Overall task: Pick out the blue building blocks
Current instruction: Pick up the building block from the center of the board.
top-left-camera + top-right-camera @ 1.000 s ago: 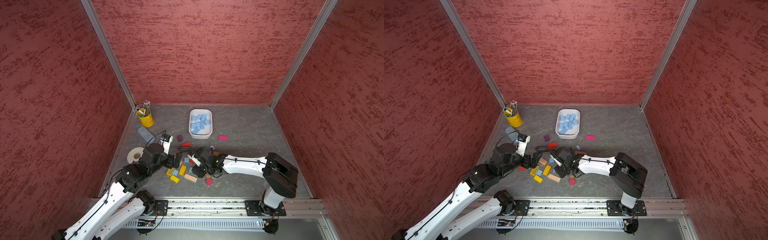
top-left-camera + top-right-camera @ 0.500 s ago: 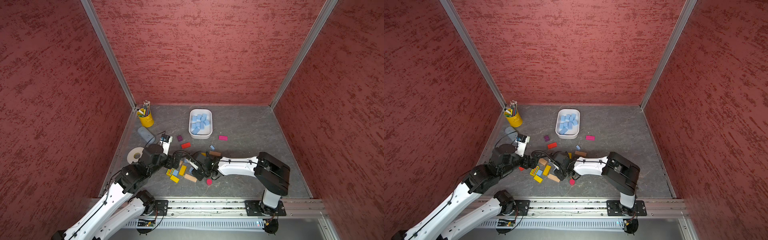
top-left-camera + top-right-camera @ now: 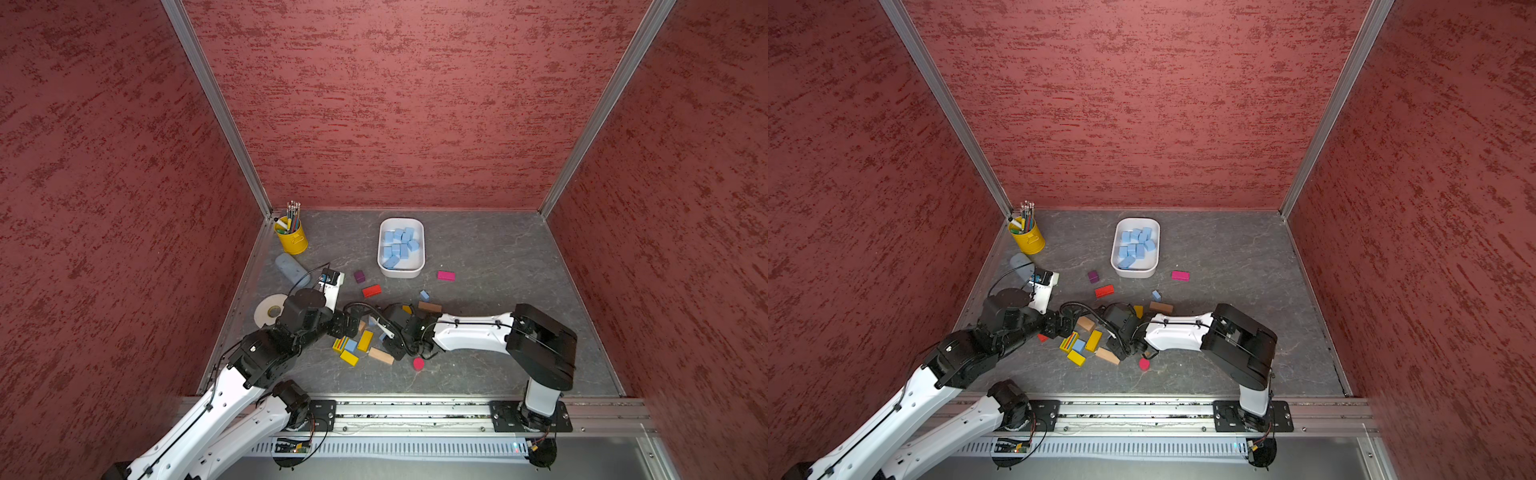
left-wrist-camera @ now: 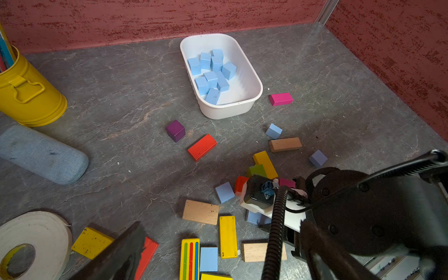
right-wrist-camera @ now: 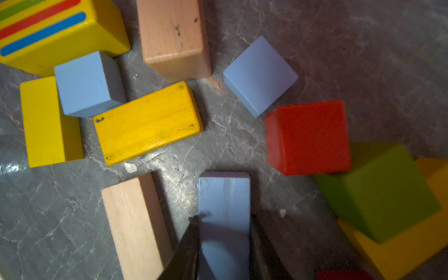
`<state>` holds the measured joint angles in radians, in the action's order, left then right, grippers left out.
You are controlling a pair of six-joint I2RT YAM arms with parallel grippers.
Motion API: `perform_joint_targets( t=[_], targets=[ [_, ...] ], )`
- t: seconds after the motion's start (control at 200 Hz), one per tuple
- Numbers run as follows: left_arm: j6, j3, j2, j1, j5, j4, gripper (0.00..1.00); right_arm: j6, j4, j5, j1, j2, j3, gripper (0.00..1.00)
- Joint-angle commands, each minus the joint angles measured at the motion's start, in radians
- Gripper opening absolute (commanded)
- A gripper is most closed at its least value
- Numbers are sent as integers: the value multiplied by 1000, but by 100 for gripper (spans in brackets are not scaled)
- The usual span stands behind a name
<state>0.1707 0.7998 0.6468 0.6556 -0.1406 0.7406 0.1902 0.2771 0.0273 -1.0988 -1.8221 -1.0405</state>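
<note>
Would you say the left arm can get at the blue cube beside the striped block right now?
Probably yes: the blue cube lies right by the open left gripper, uncovered, though the striped block and yellow blocks crowd its sides.

Blue block (image 5: 224,194) seemingly pinched between dark, blurred right fingers (image 5: 184,254), one end cut by the picture's edge, striped yellow block (image 5: 72,36) cropped, second blue block (image 4: 253,217) half hidden under right arm's wrist (image 4: 363,211), tape roll (image 4: 43,230) cut off
</note>
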Motion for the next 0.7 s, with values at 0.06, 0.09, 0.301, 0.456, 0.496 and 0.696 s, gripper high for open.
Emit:
perform_joint_targets(
  t=[0.06, 0.09, 0.301, 0.456, 0.496, 0.696],
  targets=[
    [7, -4, -25, -4, -32, -35, 100, 14, -49, 17, -10, 67, 0, 11],
    [7, -4, -28, -4, -33, -36, 100, 15, -55, 17, -10, 79, 0, 10],
    [8, -8, -56, -4, -51, -38, 100, 25, -80, 20, -9, 134, -3, 8],
    [10, -13, -88, -4, -66, -43, 100, 38, -82, 27, 0, 163, -12, 7],
    [10, -15, -96, -5, -71, -44, 100, 40, -83, 29, 3, 171, -15, 7],
    [10, -20, -122, -5, -75, -49, 100, 47, -89, 43, 31, 214, -22, 7]
  ],
)
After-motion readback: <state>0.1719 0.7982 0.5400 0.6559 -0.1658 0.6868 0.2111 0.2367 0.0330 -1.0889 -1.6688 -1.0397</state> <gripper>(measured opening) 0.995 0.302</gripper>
